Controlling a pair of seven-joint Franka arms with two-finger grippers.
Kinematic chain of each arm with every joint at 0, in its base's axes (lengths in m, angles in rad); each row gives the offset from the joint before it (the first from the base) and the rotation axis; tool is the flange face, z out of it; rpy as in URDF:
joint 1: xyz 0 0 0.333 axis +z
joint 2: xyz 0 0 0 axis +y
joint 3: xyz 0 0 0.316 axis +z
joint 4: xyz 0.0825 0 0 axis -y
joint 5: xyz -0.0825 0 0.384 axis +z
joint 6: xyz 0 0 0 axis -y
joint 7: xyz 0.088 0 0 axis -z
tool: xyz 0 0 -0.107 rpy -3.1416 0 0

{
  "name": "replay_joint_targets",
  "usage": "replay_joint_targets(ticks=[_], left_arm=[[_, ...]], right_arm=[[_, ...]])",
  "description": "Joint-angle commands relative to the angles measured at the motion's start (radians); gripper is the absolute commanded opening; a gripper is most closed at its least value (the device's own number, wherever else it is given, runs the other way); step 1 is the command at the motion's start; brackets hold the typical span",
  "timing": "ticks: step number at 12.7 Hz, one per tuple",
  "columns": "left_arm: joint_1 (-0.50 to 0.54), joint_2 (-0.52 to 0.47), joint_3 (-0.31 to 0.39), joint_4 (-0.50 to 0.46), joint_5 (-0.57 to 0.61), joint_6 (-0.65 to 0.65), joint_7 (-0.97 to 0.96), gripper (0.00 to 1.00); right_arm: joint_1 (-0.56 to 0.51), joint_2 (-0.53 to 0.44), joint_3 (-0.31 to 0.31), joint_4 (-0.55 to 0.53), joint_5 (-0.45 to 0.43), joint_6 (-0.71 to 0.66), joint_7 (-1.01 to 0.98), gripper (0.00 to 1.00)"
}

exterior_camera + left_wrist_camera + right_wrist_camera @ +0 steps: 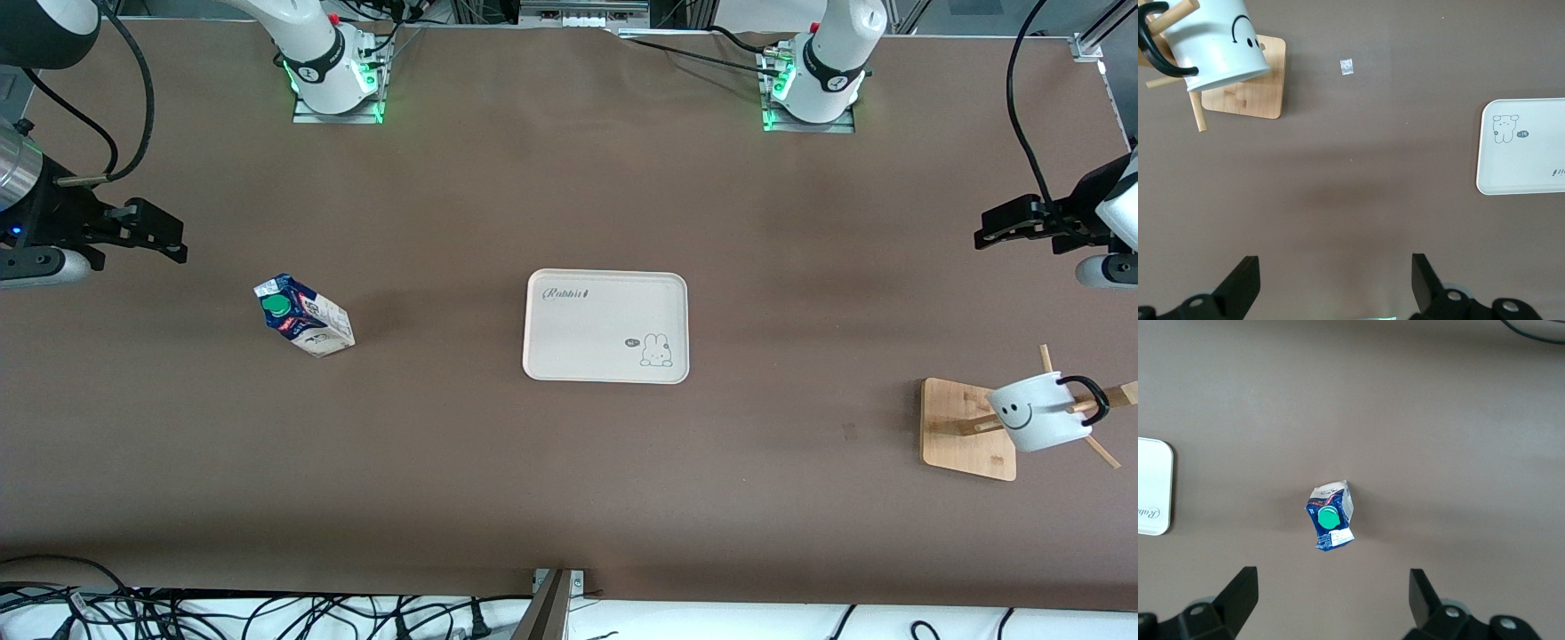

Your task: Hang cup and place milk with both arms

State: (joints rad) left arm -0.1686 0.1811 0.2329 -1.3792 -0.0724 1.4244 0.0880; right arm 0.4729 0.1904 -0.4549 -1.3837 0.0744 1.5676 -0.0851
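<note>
The white cup (1036, 418) with the smiley face hangs by its black handle on a peg of a wooden rack (960, 427) toward the left arm's end of the table. In the left wrist view the cup (1215, 50) and the rack's base (1251, 93) also show. The milk (304, 316) stands on the table toward the right arm's end, green cap up, and appears in the right wrist view (1330, 518). My left gripper (982, 229) (1336, 267) hangs open and empty over bare table, apart from the rack. Likewise open and empty, my right gripper (178, 238) (1333, 581) is over the table beside the milk.
A cream tray (607, 326) with a rabbit drawing lies in the middle of the table, also seen from both wrists (1525, 167) (1151, 487). A small scrap (1347, 67) lies on the table near the rack. Cables (267, 613) run along the table's front edge.
</note>
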Motion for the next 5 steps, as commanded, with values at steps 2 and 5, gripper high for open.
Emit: replay_joint_targets(ticks=[2, 5], left_arm=[[0.003, 0.005, -0.003, 0.017, 0.01, 0.001, -0.008, 1.0], [0.001, 0.005, -0.004, 0.017, 0.01, 0.001, -0.01, 1.0]], right_arm=[[0.003, 0.008, -0.005, 0.023, -0.008, -0.006, 0.01, 1.0], [0.003, 0.008, -0.007, 0.023, -0.008, -0.006, 0.01, 1.0]])
